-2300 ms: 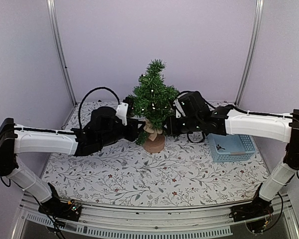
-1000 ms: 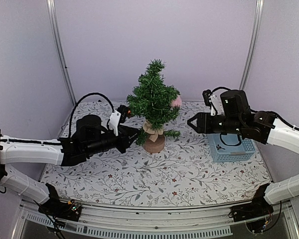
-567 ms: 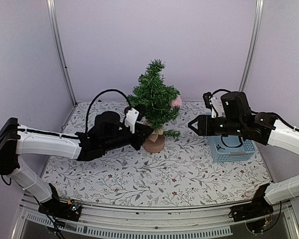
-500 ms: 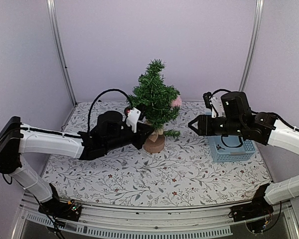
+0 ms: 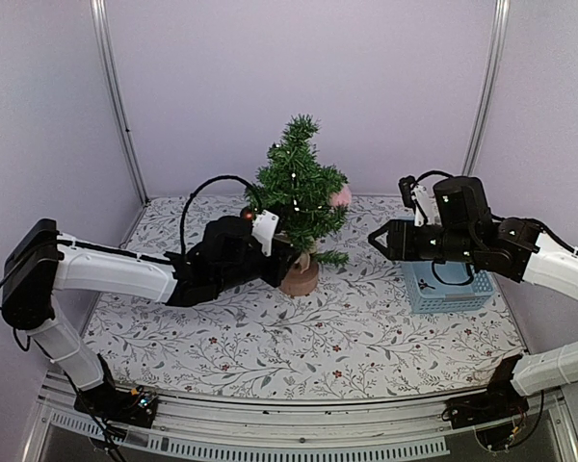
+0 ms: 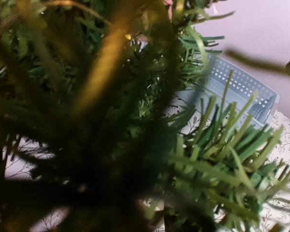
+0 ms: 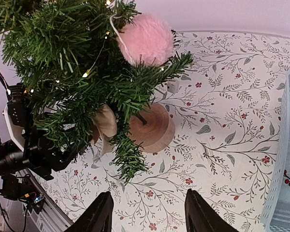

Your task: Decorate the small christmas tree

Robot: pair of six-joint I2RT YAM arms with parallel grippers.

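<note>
Green and bristly, the small christmas tree (image 5: 297, 188) stands at the far middle of the table (image 5: 270, 337), with a pink fluffy ball (image 7: 145, 39) on its right side. We see the left gripper (image 5: 281, 254) buried in the low left branches — parted or closed, we cannot tell. The right gripper (image 7: 146, 215) hangs apart on the right, half open and empty.

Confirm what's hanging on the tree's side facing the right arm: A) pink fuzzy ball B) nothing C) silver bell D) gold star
A: the right wrist view shows a pink fuzzy ball hanging by a thin string from a branch of the small christmas tree.
</note>
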